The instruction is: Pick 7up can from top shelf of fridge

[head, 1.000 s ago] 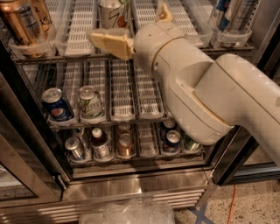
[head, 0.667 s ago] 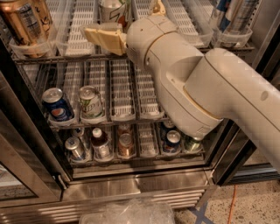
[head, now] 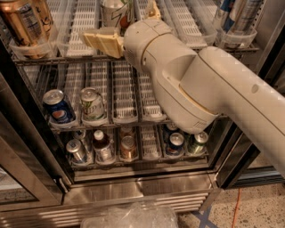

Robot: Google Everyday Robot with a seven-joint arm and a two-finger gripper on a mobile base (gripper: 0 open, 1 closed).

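The 7up can (head: 114,10) stands at the front of a white slotted lane on the top shelf (head: 84,20) of the fridge (head: 133,189). It has a white-silver body with green lettering and is cut off by the frame's top edge. My gripper (head: 128,24) is at the shelf's front edge, right at the can. Its fingers are spread open: one pale finger (head: 101,40) lies low and left in front of the can, the other (head: 153,8) pokes up to the can's right. Whether they touch the can I cannot tell. My large cream arm hides the shelf's middle right.
A gold-brown can (head: 24,20) stands top left and blue-silver cans (head: 236,18) top right. On the middle rack sit a blue Pepsi can (head: 58,107) and a pale green-printed can (head: 92,104). The bottom rack holds several cans and bottles (head: 129,147). Dark door frames flank both sides.
My arm has reached further left and in toward the top shelf. The fingers now sit closer around the 7up can.
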